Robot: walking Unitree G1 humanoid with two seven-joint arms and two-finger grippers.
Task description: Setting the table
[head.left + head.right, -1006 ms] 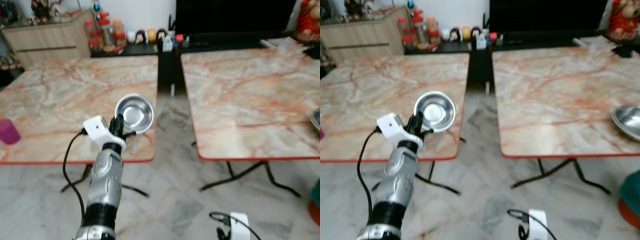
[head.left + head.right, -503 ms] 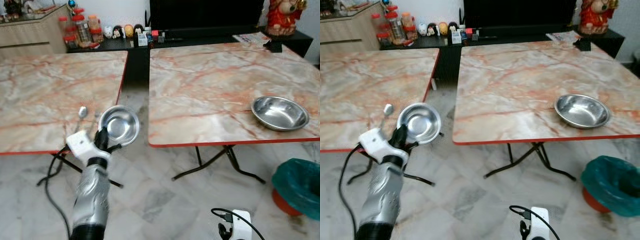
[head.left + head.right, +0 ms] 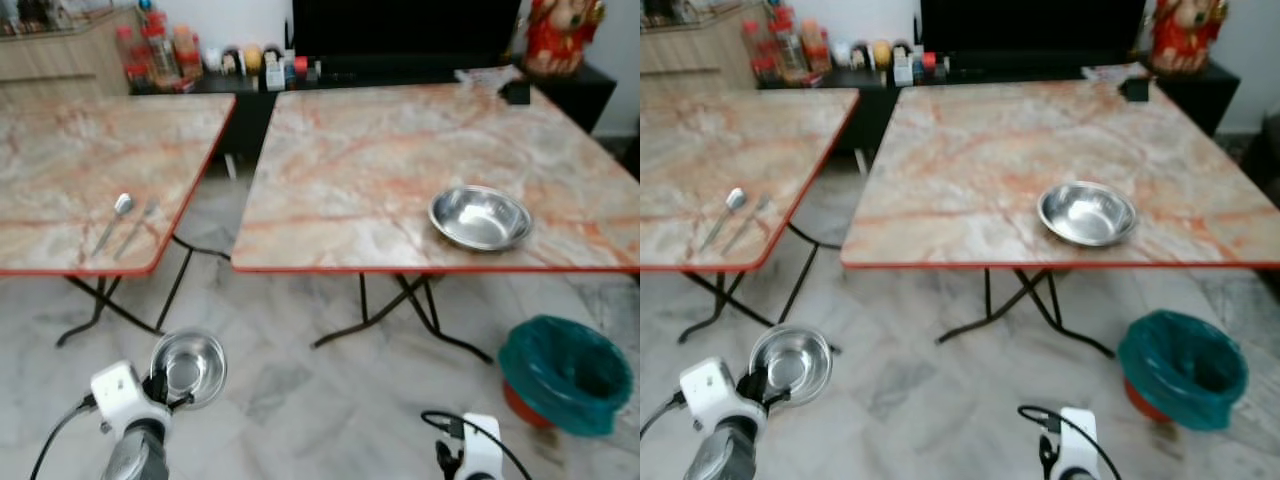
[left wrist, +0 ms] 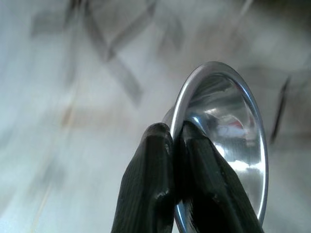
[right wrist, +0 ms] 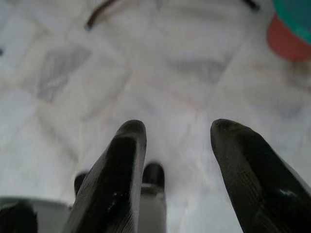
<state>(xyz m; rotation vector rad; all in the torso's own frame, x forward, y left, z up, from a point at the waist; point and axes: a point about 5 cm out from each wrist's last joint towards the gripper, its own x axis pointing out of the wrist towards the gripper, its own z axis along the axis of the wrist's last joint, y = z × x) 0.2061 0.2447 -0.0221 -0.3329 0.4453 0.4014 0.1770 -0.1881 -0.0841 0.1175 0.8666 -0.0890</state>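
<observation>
Shiny steel bowl (image 4: 221,141), rim pinched by left end effector (image 4: 174,143), tilted.

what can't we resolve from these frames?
- Small steel bowl in the left gripper: motion blur smears the floor behind it in the left wrist view.
- Spoon and fork on the left table: too small and soft to tell apart.
- Shelf jars: blurred, labels unreadable.
- Right gripper: wrist cut off by the eye views' bottom edge.
</observation>
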